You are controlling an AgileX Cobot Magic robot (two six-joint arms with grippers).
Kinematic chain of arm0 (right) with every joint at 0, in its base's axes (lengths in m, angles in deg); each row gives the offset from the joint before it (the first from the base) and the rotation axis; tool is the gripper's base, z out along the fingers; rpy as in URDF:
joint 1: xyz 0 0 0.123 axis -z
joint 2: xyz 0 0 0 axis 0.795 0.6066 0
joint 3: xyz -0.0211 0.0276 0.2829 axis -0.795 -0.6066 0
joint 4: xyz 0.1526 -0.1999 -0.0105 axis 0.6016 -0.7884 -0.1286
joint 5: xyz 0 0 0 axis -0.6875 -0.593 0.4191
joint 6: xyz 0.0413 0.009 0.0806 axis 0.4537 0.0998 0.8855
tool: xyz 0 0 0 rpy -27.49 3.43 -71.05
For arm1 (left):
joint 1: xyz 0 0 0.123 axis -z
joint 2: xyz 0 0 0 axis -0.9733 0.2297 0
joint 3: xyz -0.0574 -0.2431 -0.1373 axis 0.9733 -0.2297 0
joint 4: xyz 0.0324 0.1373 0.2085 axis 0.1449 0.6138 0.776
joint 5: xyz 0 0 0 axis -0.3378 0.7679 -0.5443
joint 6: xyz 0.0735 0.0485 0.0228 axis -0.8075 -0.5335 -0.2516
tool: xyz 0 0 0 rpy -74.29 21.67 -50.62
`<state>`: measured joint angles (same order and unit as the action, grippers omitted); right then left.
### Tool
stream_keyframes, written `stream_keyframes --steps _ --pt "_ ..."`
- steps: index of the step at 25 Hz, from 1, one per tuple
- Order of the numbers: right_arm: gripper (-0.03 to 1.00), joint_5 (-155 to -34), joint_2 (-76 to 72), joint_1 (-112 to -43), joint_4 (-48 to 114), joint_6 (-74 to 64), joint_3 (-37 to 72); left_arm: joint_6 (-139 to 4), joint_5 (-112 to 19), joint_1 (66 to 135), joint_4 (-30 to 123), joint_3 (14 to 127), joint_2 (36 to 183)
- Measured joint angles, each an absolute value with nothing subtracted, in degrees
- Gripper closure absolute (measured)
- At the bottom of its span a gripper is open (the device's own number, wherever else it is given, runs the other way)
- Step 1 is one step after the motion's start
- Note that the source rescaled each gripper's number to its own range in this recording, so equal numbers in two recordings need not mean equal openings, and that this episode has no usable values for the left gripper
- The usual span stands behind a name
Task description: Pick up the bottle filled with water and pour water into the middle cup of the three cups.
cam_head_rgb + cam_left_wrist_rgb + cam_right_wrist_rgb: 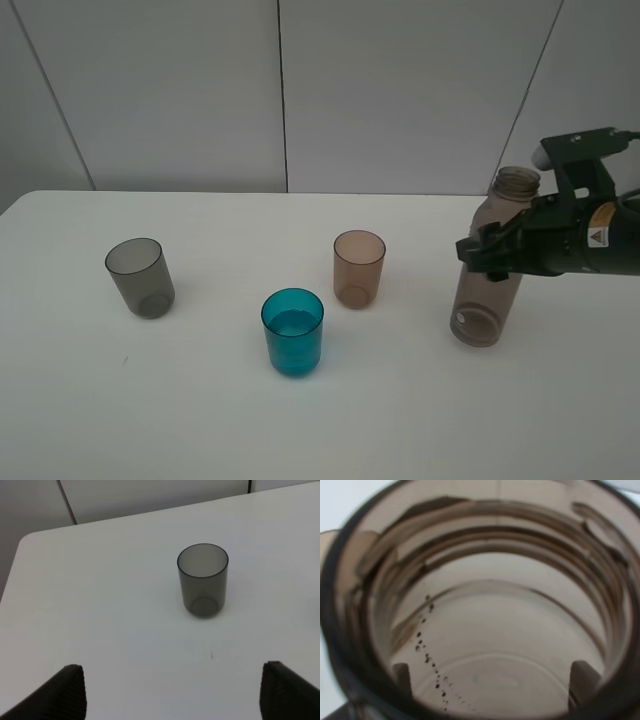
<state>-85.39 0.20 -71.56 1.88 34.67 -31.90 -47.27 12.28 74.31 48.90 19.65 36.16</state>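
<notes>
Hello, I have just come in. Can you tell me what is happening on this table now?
The right hand is closed around the bottle, which stands upright on the white table, right of three cups. The teal middle cup seems to hold water. The left hand is open, near the grey cup, holding nothing.

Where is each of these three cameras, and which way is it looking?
High camera: above the table's front, looking down at three cups, the bottle and the right claw around it.
Left wrist camera: on the left arm, facing the grey cup; the left claw shows two dark fingertips.
Right wrist camera: on the right arm, looking into the bottle's open neck.
Shared: the grey cup and the bottle appear in two views each.
</notes>
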Motion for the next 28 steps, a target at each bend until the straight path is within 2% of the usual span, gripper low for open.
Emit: stream_keyframes --steps 28 --pt "0.97 -86.61 3.86 -71.56 2.50 34.67 -31.96 -47.27 12.28 74.31 48.90 19.65 36.16"
